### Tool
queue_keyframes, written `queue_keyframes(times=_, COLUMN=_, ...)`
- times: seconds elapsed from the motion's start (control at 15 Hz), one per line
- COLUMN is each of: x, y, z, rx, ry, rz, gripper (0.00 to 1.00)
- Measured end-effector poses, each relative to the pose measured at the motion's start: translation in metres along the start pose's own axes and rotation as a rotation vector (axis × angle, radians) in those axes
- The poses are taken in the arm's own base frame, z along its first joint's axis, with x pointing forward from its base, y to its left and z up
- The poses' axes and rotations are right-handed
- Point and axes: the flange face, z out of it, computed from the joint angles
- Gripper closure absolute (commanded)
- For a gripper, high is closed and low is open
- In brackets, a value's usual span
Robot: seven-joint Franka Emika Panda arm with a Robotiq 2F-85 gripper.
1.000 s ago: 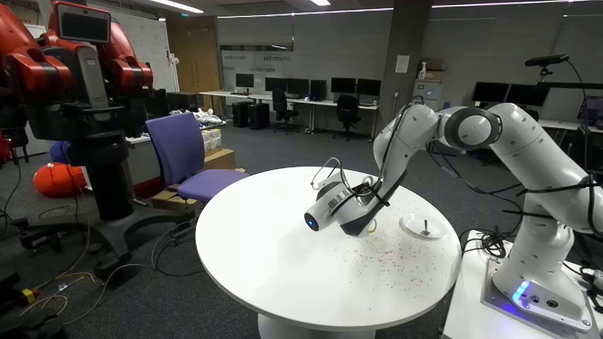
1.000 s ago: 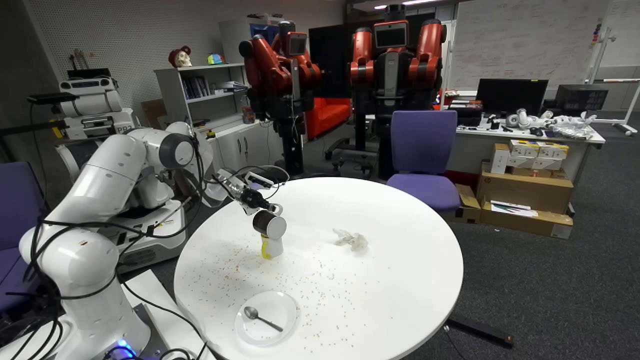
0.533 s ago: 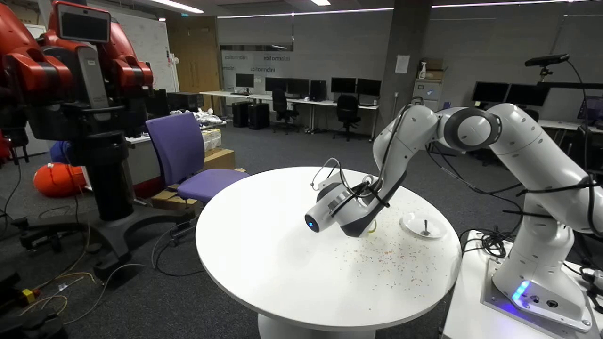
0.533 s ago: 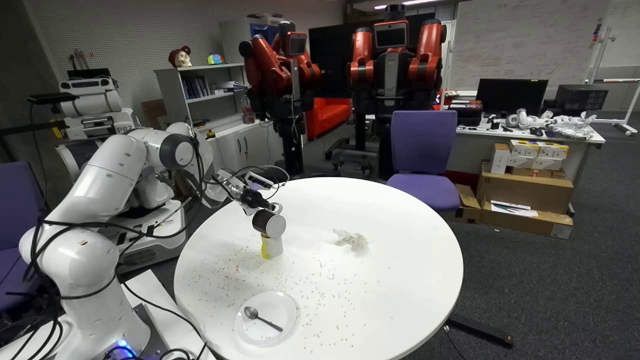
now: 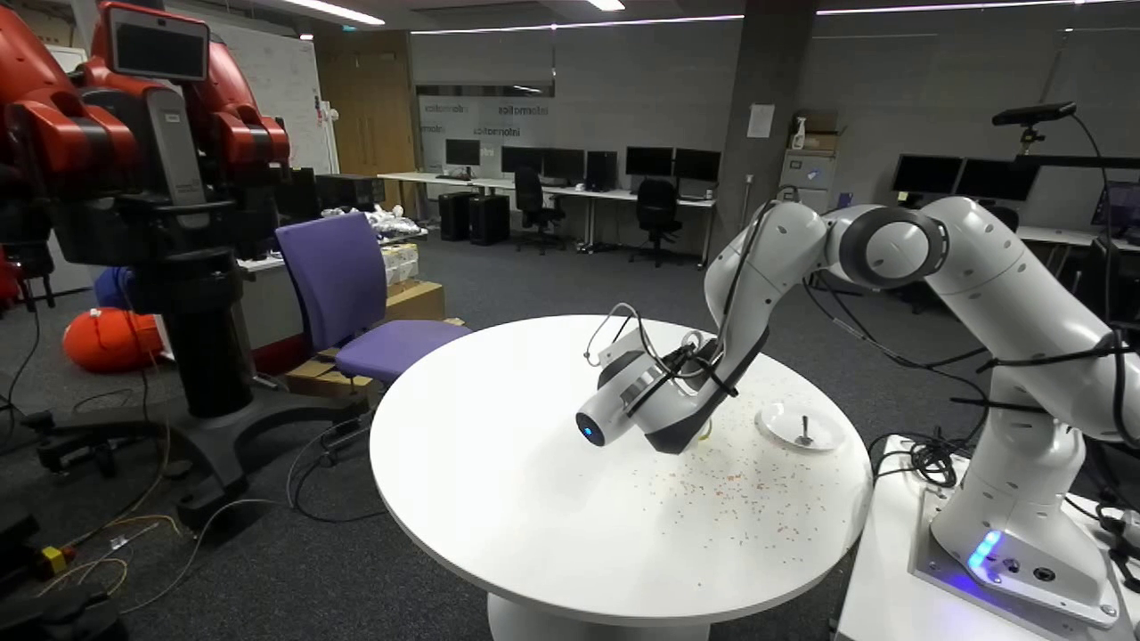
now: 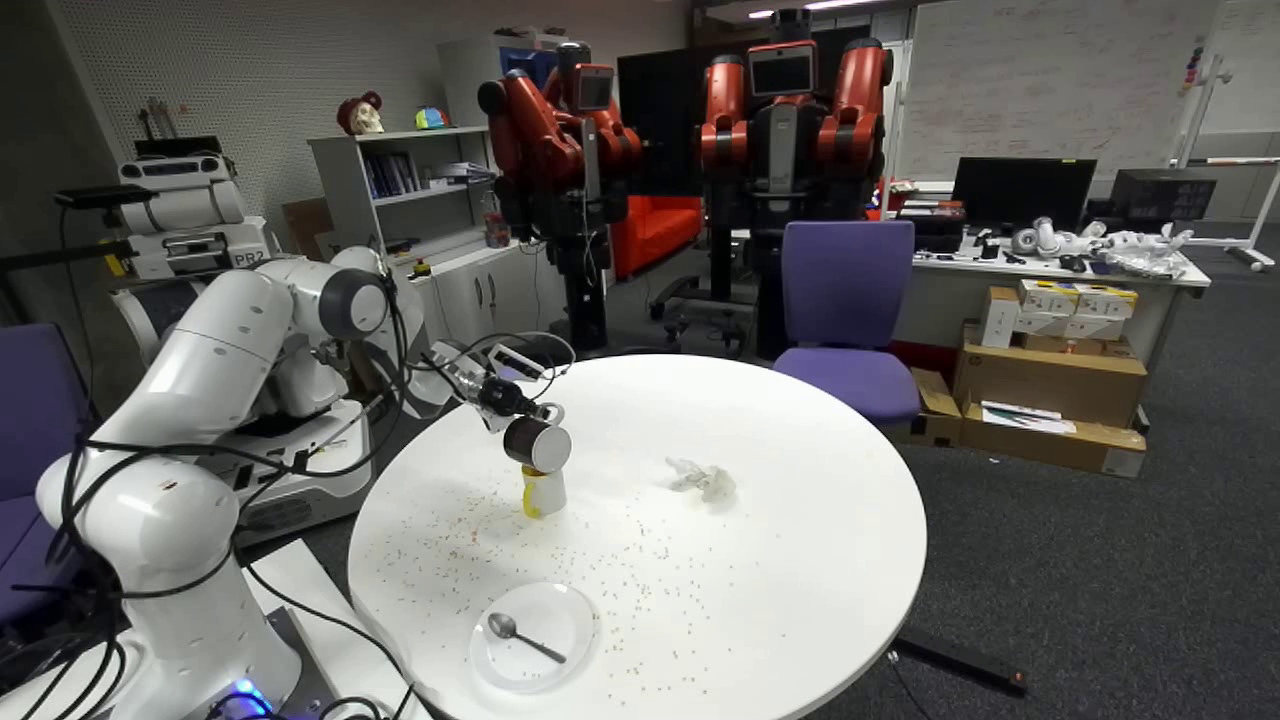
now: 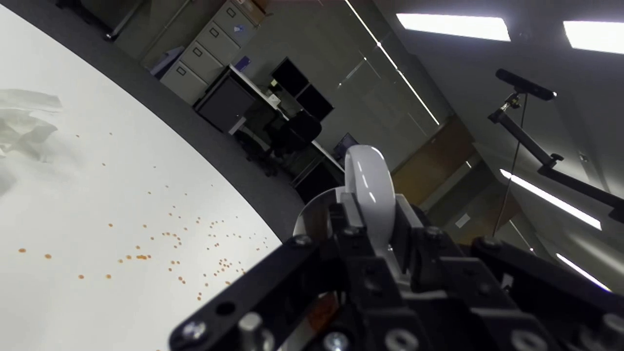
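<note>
Far to the left of the upright white-and-yellow mug (image 6: 547,495) I see one purple chair (image 6: 40,390), then one PR2 robot (image 6: 205,245). In front of them the single Panda arm (image 6: 225,320) rises, bends over at the elbow and slopes down toward that mug; in an exterior view its wrist (image 5: 663,409) blocks all but a yellow sliver of it. On the mug's near side lie one plate (image 6: 555,615) with one spoon (image 6: 530,642), and grains (image 7: 141,256), too many to count, strewn over the round surface (image 6: 800,560). Just above the mug, the end effector (image 7: 378,222) is clamped on the handle (image 7: 368,180) of one brown-and-white mug (image 6: 537,446), tipped sideways; whether the two mugs touch I cannot tell. Well behind stand two red Baxter robots (image 6: 783,150). Right of the white-and-yellow mug, well apart, lies one piece of crumpled plastic (image 6: 712,484), and far behind that, a second purple chair (image 6: 848,290).
</note>
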Motion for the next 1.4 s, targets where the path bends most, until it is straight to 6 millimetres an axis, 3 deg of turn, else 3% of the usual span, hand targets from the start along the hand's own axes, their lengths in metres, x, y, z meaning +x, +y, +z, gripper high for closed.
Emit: queue_keyframes(times=1.4, x=0.013, y=0.009, z=0.003, rx=0.039, ry=-0.078, rz=-0.1, gripper=0.95)
